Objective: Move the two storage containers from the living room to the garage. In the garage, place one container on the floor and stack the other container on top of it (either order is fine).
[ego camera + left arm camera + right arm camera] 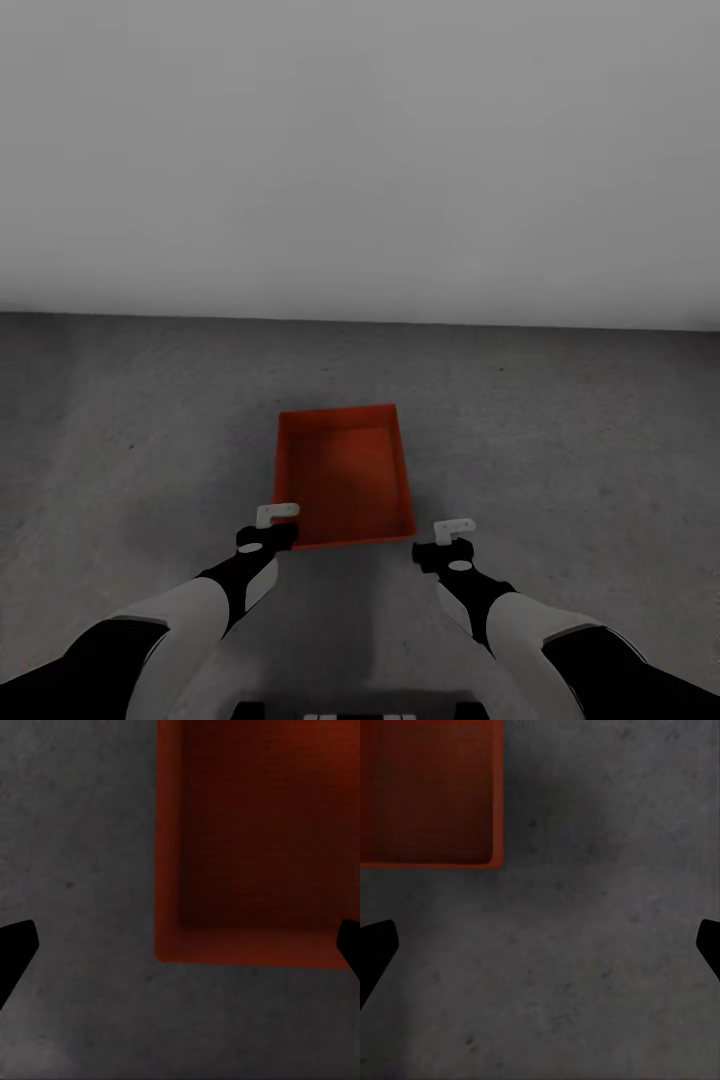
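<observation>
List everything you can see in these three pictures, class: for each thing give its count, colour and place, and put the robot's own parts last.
storage container: one, orange-red, open-top and empty, resting on the floor straight ahead of the robot, between the two grippers.
floor: one, dark grey mottled concrete, under the container and both arms.
wall: one, plain light grey, behind the container.
left gripper: one, black, open, above the container's near left corner, holding nothing.
right gripper: one, black, open, above bare floor just right of the container's near right corner, holding nothing.
arms: two, white and black, reaching forward from the bottom of the head view.
</observation>
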Controlling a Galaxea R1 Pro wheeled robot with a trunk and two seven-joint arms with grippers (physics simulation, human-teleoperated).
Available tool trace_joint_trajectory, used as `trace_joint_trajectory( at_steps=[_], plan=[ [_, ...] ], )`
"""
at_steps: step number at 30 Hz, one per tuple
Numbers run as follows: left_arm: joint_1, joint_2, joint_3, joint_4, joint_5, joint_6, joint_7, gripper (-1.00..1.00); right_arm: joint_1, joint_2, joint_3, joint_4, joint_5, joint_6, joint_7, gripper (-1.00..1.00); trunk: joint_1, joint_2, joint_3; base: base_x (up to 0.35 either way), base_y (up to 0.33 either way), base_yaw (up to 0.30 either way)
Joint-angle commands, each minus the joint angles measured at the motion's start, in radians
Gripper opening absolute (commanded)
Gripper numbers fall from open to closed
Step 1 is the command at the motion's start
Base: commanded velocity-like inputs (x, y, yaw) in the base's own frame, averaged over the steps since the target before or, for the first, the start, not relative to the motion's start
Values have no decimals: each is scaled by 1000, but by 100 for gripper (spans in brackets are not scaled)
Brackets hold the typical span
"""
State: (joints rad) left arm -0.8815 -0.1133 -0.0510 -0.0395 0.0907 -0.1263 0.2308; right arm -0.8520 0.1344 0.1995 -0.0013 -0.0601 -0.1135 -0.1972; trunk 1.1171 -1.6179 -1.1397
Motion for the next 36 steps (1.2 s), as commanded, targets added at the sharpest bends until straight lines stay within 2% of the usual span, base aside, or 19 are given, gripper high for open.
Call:
trace_joint_trajectory(
  at_steps=[1, 36],
  plan=[
    [-1, 0, -6, 1, 10, -4, 2, 100, -1, 0, 8, 1, -7, -2, -3, 100, -4, 7, 3, 0, 0, 0],
    [-1, 3, -4, 0, 12, -4, 2, 100, 0, 2, 8, 1, -7, -6, -9, 100, -138, 252, 112, 0, 0, 0]
  ],
)
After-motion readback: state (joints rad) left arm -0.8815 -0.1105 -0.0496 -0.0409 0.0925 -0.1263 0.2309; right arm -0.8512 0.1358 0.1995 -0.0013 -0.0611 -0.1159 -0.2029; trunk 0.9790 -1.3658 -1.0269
